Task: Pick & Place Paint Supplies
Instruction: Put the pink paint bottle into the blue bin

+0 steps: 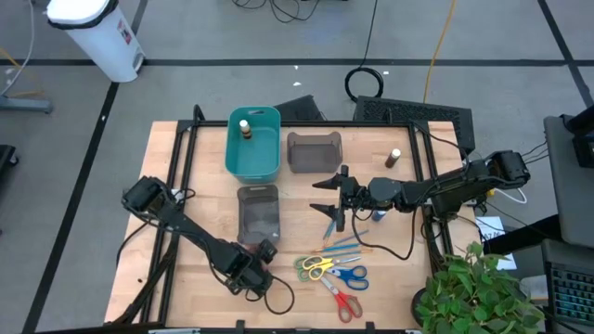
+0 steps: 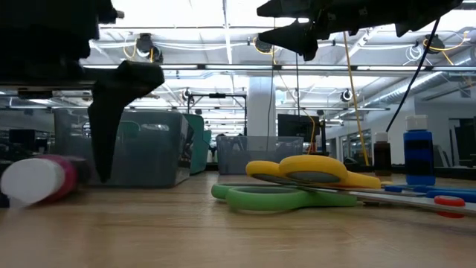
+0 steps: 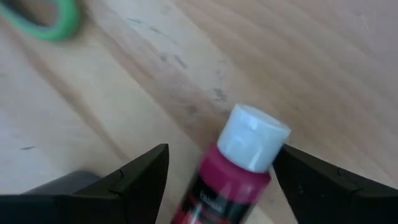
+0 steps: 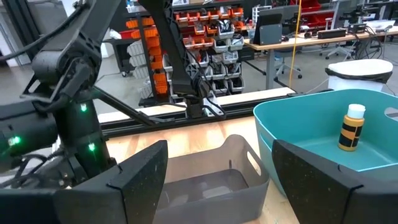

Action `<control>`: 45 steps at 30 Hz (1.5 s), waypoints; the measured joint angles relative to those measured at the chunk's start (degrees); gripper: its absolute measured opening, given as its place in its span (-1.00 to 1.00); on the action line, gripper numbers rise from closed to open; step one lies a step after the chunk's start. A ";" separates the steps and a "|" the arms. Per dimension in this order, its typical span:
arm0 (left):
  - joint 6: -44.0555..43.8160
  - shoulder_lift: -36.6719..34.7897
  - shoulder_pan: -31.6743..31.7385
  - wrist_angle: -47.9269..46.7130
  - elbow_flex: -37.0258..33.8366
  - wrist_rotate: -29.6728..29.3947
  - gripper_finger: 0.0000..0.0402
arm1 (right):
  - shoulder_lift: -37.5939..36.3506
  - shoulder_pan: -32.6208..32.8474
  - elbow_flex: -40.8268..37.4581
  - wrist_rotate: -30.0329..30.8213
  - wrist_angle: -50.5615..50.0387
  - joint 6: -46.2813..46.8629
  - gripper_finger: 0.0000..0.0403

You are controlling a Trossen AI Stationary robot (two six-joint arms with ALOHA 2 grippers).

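straddling a red paint bottle (image 3: 233, 171), left end effector (image 3: 221, 171) hides its base.

Bright ceiling lights (image 2: 223, 15) glare; the left wrist view is blurred.

Low on the wooden tabletop (image 2: 223, 238), in the middle of the frame, lie scissors with green and yellow handles (image 2: 297, 186), the yellow loop resting over the green one and the blades running off to the right. At the lower left a red paint bottle (image 2: 41, 181) lies on its side, its white cap toward the camera. A dark finger of one end effector (image 2: 111, 112) hangs down just right of it, in the upper left. Another end effector (image 2: 297, 30) shows at the top right, raised well above the tabletop. At the right edge stand a blue bottle (image 2: 419, 156) and a brown bottle (image 2: 382, 155). Behind, left of centre, sit a grey bin (image 2: 141, 149) and a teal bin (image 2: 197, 141).
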 joint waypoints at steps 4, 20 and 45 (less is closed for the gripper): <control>-4.23 0.93 -0.02 0.34 0.14 0.24 0.46 | 0.00 0.00 0.00 0.00 0.00 0.00 0.38; -27.73 0.13 2.81 10.61 1.62 5.80 0.46 | 0.00 0.00 0.00 0.00 0.04 0.01 0.38; -11.90 -1.62 2.61 -9.28 0.59 0.80 0.46 | 0.00 0.01 0.00 0.00 -0.35 0.02 0.38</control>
